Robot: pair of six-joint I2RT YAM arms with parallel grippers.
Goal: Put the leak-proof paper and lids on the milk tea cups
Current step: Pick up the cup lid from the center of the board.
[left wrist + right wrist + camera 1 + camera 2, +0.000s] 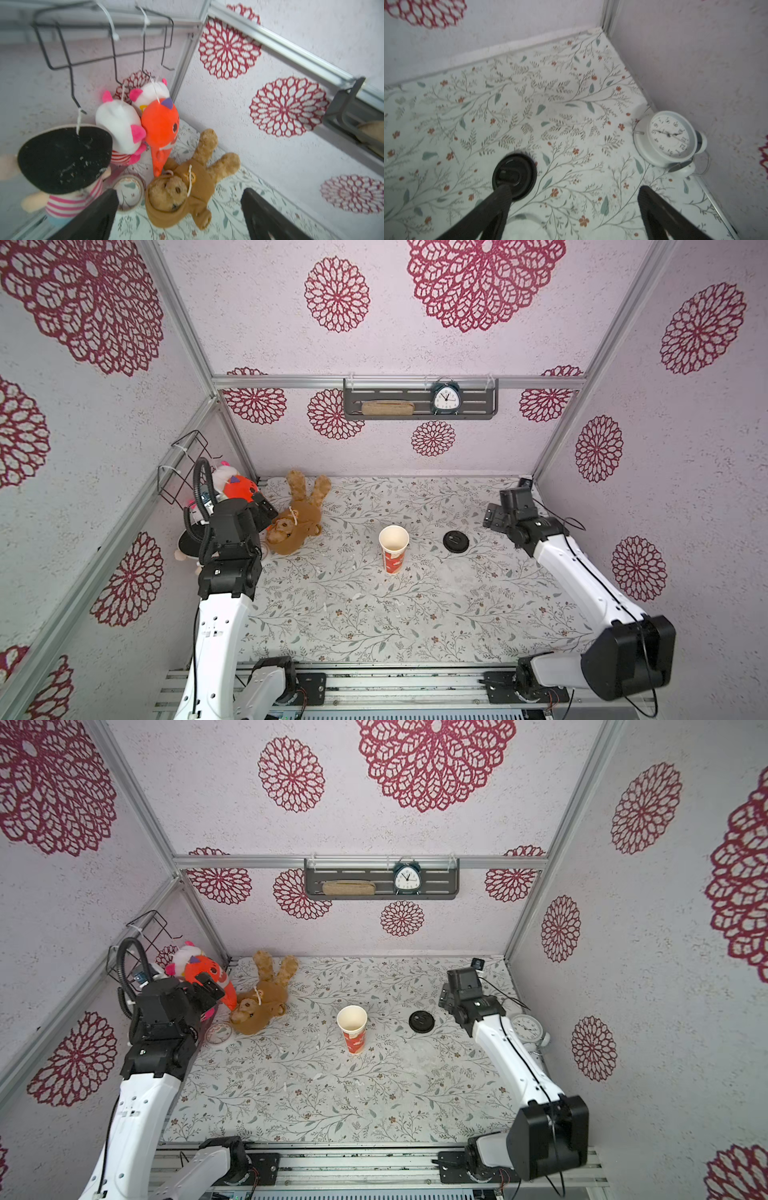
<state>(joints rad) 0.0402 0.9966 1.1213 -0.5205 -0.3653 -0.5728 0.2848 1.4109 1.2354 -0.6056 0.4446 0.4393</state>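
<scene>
1. Centre of floral table (340, 614): milk tea cup (393, 548) (352, 1028) stands upright in both top views, red print low, cream inside showing at the open mouth
2. Just to the cup's right and apart from it, black lid (456, 540) lies flat on the cloth; it also shows in the right wrist view (514, 176)
3. Of the leak-proof paper (527, 227) only a faint pale round edge shows, in the right wrist view, flat on the cloth on the arm's side of the lid; in the top views it is too pale against the cloth to pick out
4. Over that patch hangs the right gripper (575, 189), jaws spread wide and released, gripping nothing; one finger crosses in front of the lid, contact cannot be told
5. At the far left, the left gripper (179, 193) is raised, jaws likewise spread and released, looking down on a brown teddy bear (197, 187) lying on its back
6. Beside the bear's head lies a round rimmed disc (128, 193); plush toys (160, 124) hang from a wire rack (104, 31) above
7. By the right wall lies a white alarm clock (668, 139), face up
</scene>
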